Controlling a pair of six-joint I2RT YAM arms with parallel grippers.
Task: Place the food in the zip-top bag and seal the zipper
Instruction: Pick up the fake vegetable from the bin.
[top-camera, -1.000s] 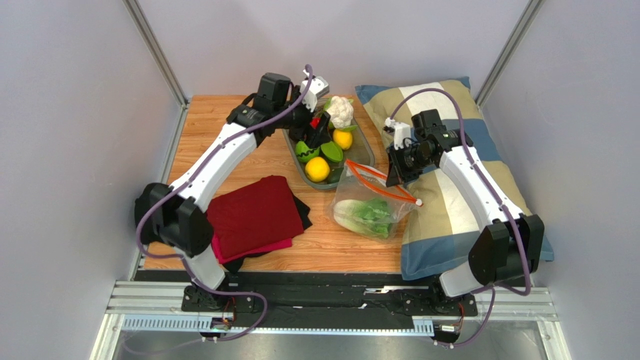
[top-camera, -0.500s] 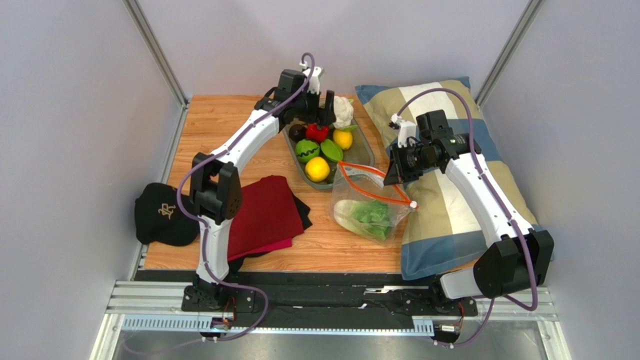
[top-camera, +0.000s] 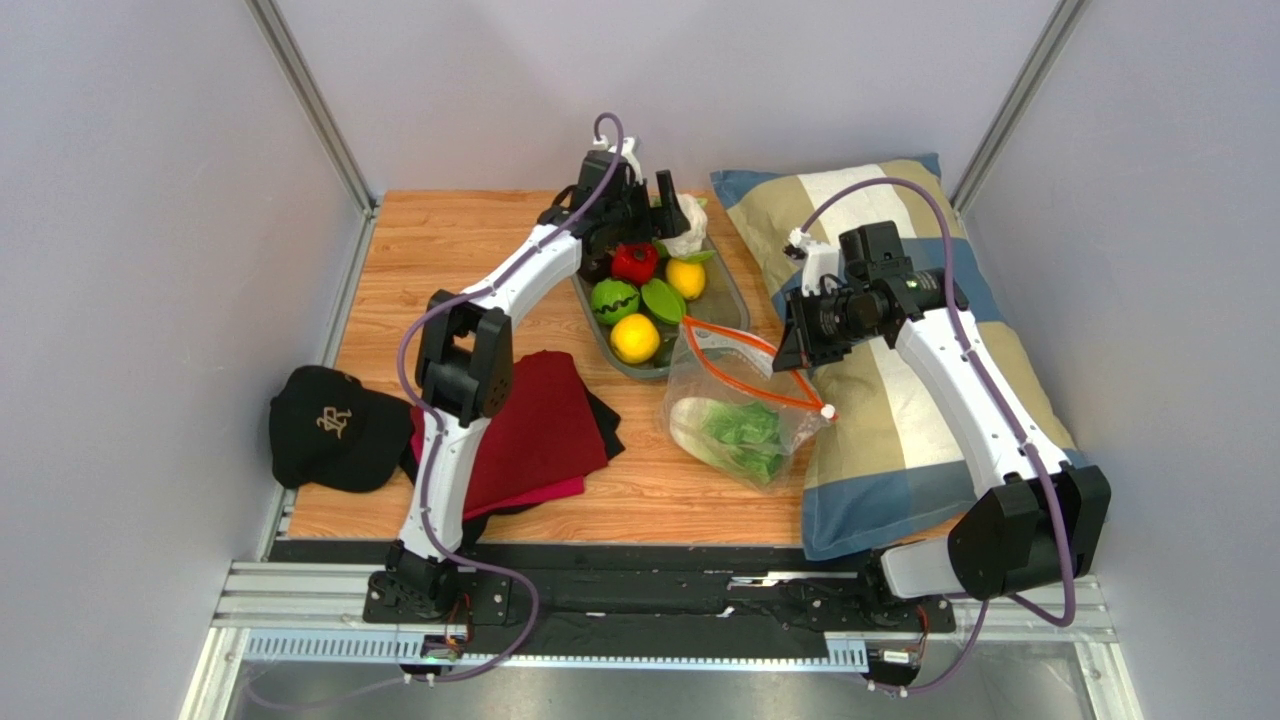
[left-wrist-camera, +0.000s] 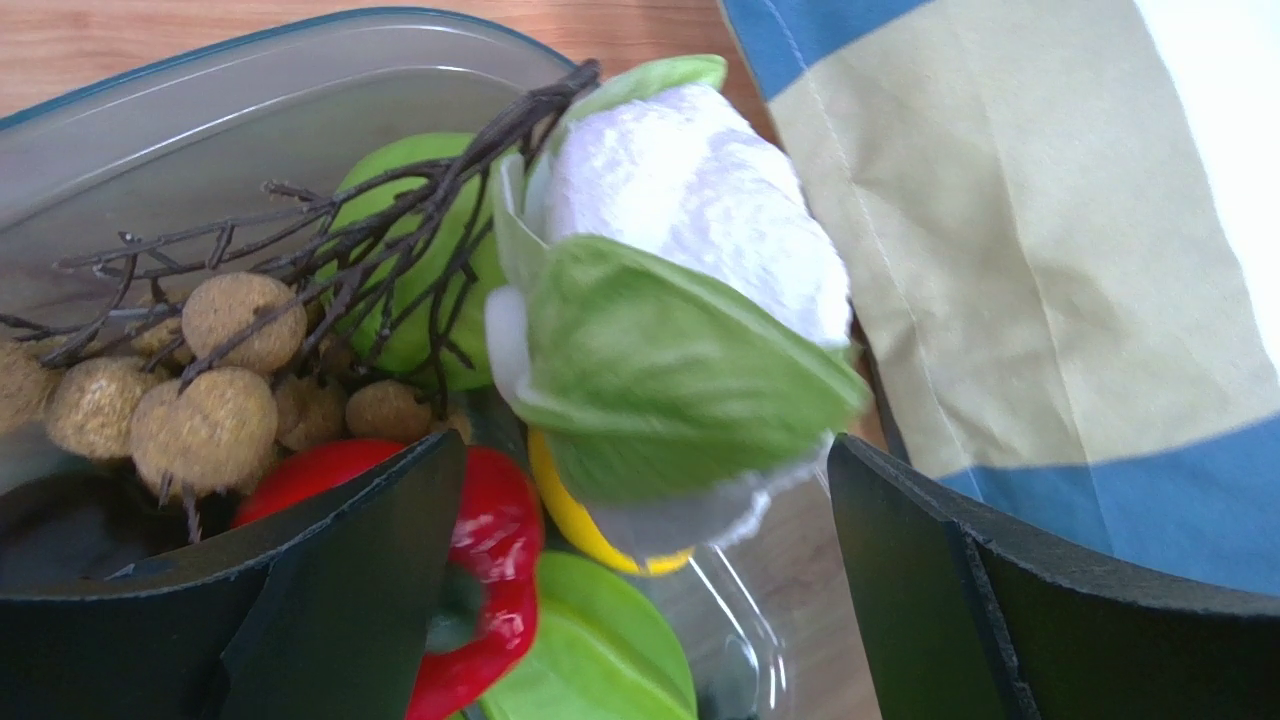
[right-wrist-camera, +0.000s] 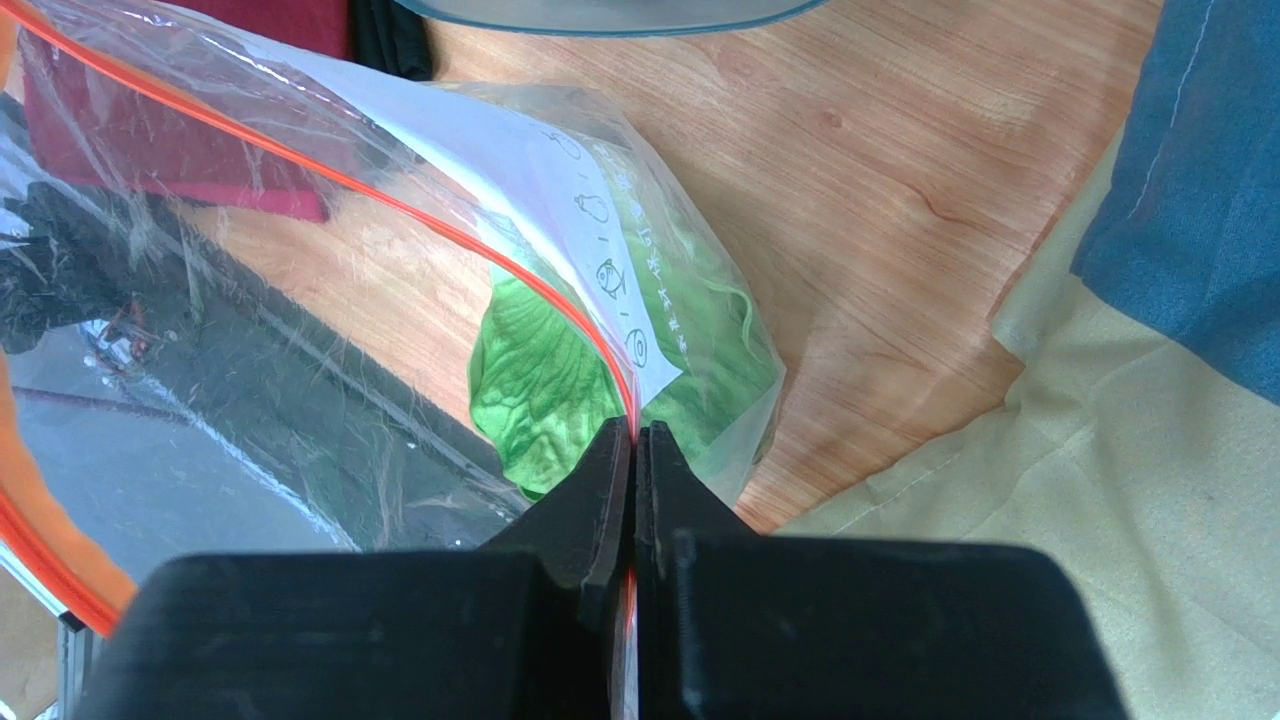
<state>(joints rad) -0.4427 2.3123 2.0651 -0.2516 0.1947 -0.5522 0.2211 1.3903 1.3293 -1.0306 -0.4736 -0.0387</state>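
The white cauliflower (top-camera: 693, 225) sits at the far end of the grey tray (top-camera: 736, 308). My left gripper (top-camera: 663, 215) is open over it. In the left wrist view the cauliflower (left-wrist-camera: 676, 195) lies between the open jaws of that gripper (left-wrist-camera: 646, 465), not gripped. The small yellow fruit (top-camera: 687, 278) lies just under it (left-wrist-camera: 571, 518). The clear zip-top bag (top-camera: 721, 393) rests beside the tray with the green cabbage (top-camera: 739, 432) inside. My right gripper (top-camera: 792, 348) is shut on the red-orange zipper (right-wrist-camera: 376, 180) at the bag's mouth (right-wrist-camera: 634, 435), holding it up and open.
The tray also holds a red pepper (top-camera: 634, 263), green fruits (top-camera: 613, 300), a larger yellow fruit (top-camera: 634, 338) and a brown longan twig (left-wrist-camera: 196, 390). A striped pillow (top-camera: 902, 405) lies to the right. A red cloth (top-camera: 511, 428) and a black cap (top-camera: 323, 428) lie to the left.
My left arm has stretched further over the tray and its gripper has come down around the cauliflower. The right gripper has kept its hold on the bag's mouth, shifting only slightly.
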